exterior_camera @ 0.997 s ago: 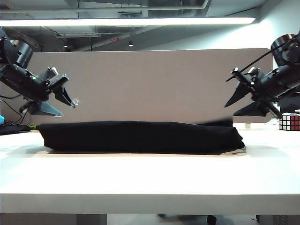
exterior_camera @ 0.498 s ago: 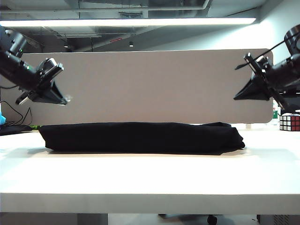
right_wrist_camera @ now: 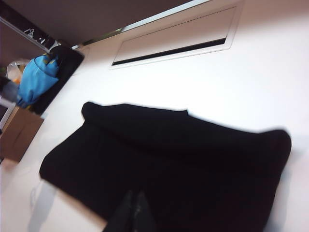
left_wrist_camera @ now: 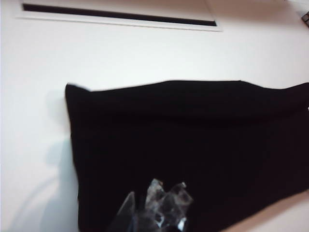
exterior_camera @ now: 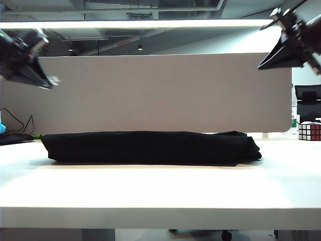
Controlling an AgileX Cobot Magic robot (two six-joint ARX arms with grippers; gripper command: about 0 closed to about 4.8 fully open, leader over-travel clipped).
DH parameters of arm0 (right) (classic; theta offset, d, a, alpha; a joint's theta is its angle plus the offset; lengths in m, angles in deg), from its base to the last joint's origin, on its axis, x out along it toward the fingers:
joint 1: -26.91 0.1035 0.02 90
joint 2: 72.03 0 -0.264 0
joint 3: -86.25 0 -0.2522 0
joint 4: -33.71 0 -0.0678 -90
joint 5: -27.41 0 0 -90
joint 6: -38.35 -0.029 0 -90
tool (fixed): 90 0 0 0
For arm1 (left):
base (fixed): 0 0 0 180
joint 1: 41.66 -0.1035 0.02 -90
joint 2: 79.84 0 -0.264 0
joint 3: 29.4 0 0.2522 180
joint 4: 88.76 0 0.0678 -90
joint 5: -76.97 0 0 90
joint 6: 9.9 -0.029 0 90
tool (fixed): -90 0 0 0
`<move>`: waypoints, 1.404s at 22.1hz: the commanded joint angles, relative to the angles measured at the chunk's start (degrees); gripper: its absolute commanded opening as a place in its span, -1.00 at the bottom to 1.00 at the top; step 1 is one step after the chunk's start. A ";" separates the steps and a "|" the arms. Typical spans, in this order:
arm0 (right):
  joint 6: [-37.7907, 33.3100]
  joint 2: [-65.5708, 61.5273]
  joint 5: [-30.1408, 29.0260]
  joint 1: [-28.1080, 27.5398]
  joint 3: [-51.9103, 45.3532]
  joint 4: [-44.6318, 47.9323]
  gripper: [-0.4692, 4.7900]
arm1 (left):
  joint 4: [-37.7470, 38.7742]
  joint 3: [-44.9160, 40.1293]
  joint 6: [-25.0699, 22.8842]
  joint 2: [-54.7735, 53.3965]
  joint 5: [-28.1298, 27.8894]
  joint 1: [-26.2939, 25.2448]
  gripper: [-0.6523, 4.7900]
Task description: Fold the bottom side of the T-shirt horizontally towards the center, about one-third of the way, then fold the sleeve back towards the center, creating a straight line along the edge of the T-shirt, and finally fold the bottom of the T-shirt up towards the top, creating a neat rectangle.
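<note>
**Both arms pull up and away from the folded shirt**

The left gripper [exterior_camera: 50,80] now sits high at about 10 o'clock in the exterior view, and the right gripper [exterior_camera: 261,64] high at about 2 o'clock. A second ago both hung lower, nearer the ends of the T-shirt [exterior_camera: 150,146], with their jaws apart; since then they have risen and the jaws have closed almost fully. No cloth hangs from either one.

The T-shirt lies on the counter [exterior_camera: 160,191] as a long, low black bundle across the middle (its outline matches the earlier pictures). From the left wrist view, the left gripper [left_wrist_camera: 157,203] hovers over a tidy rectangle of T-shirt [left_wrist_camera: 193,150] with straight edges; the right wrist view shows the same T-shirt [right_wrist_camera: 183,164], the right gripper [right_wrist_camera: 134,208] above it.

My judgement: the folds look finished and the arms are retreating. The Rubik's cube [exterior_camera: 309,131] stands apart at 3 o'clock.
</note>
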 commanded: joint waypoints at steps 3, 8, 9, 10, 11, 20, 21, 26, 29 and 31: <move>1.05 10.01 0.04 -0.09 -10.14 1.62 -0.86 | -6.51 -14.62 1.03 13.53 -2.29 -0.59 -0.78; 1.03 19.76 4.26 0.00 -20.61 3.13 -0.86 | -11.98 -28.33 3.04 25.09 -4.81 -0.46 -0.78; 1.07 23.04 5.49 -0.04 -24.35 3.43 -0.86 | -15.61 -33.64 4.79 29.38 -5.01 -0.13 -0.78; 1.07 24.17 5.92 -0.04 -25.90 3.69 -0.86 | -17.14 -36.22 6.25 31.39 -5.03 0.17 -0.78; 1.29 27.30 5.88 0.07 -29.77 4.07 -0.86 | -18.64 -40.09 9.14 34.75 -5.46 0.31 -0.78; 2.71 44.89 14.10 2.43 -46.95 5.86 -0.86 | -22.23 -56.85 11.47 56.57 -15.74 10.23 -0.78; 2.82 46.47 14.91 2.58 -48.39 5.90 -0.86 | -22.23 -58.21 11.82 58.51 -17.11 11.56 -0.78; 2.91 52.65 18.62 3.32 -53.81 6.21 -0.86 | -22.23 -64.06 12.70 67.32 -21.11 15.04 -0.78; 1.64 56.72 20.92 3.54 -56.57 6.19 -0.86 | -22.18 -67.06 14.51 73.02 -22.71 15.26 -0.78; 1.64 58.69 21.79 3.61 -57.81 6.23 -0.86 | -21.73 -68.70 14.49 76.96 -22.80 15.26 -0.78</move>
